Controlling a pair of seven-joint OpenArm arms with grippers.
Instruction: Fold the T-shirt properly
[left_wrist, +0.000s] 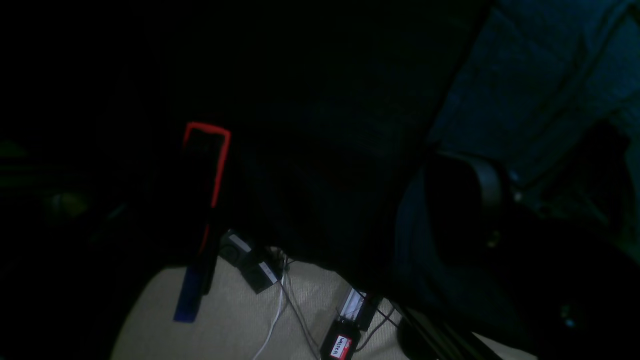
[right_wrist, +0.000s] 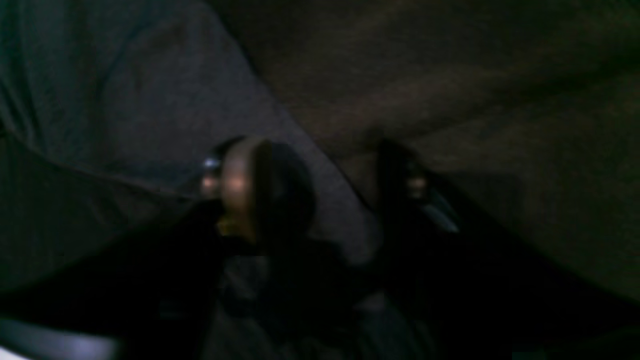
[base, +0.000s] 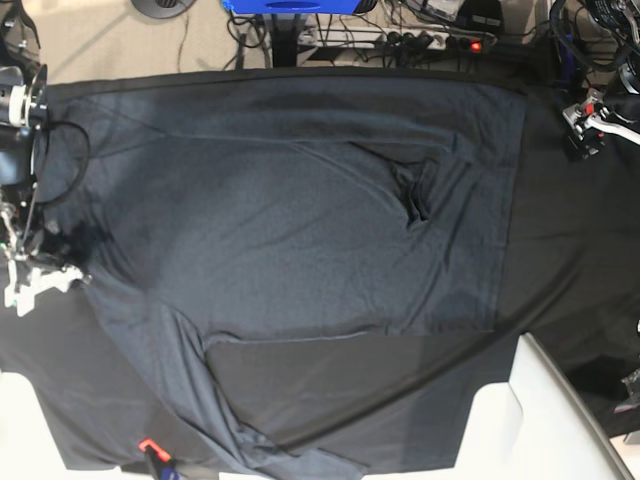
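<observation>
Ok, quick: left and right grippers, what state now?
Left gripper: open, holding nothing.
Right gripper: open, jaws astride the T-shirt edge, no grip yet.

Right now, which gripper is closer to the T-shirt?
Right. The right gripper sits on the T-shirt's edge, at the base view's left side. The left gripper is off the shirt, over the black table cloth.

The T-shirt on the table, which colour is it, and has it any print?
The T-shirt is dark slate-grey, plain, no print; the base view shows it best.
</observation>
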